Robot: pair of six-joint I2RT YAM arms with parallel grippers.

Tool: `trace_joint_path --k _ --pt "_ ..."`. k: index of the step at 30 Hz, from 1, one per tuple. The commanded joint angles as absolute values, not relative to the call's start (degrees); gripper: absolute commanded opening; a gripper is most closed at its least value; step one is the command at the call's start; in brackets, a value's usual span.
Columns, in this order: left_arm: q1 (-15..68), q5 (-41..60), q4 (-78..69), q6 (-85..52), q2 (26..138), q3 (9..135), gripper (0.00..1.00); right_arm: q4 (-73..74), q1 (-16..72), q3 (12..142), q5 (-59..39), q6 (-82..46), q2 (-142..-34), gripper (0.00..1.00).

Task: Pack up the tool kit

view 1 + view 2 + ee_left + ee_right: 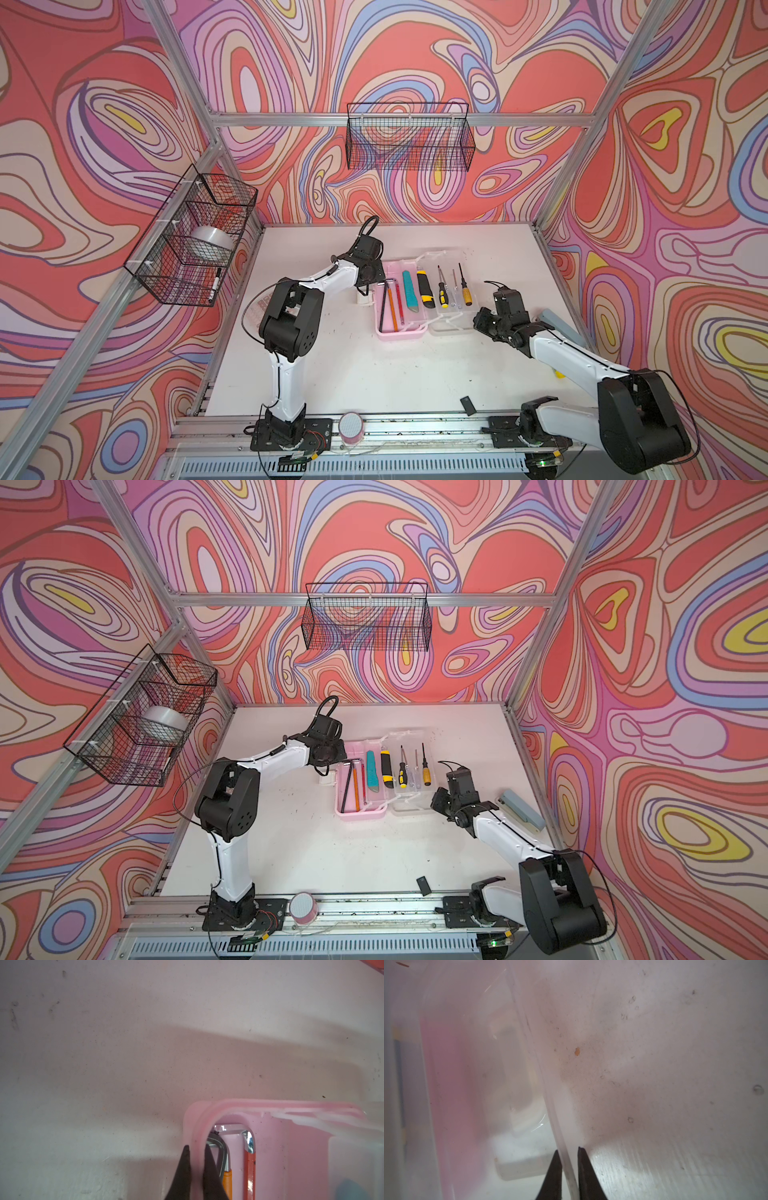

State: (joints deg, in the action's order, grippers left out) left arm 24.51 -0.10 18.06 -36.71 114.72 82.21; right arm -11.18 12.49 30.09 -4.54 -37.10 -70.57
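Observation:
The tool kit's pink box (401, 333) (360, 816) lies open in both top views, its clear lid (451, 329) (411, 811) folded flat to the right. A hex key (382, 305), an orange hex key and a red hex key lie in the box. The teal knife (411, 293) and the yellow-black knife (424, 289) lie by the hinge, and screwdrivers (465, 286) rest on the lid. My left gripper (196, 1147) is shut on the box's left wall (270, 1104). My right gripper (569, 1150) is shut on the lid's edge (550, 1095).
A grey-blue block (559, 328) and a yellow thing (559, 374) lie by the right wall. A small black piece (468, 405) sits near the front, and a pink tape roll (351, 426) on the front rail. Wire baskets (409, 137) (191, 241) hang on the walls.

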Motion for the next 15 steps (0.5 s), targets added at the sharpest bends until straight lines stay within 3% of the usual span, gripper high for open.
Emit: trace_joint_path --k 1,15 --pt "25.45 4.70 17.78 -37.88 114.96 80.77 0.00 -10.43 12.29 30.57 -3.79 -38.66 -71.08 0.00" --pt "26.63 5.18 18.21 -38.00 113.19 81.11 0.00 -18.47 12.29 36.94 -0.36 -32.93 -65.16 0.00"
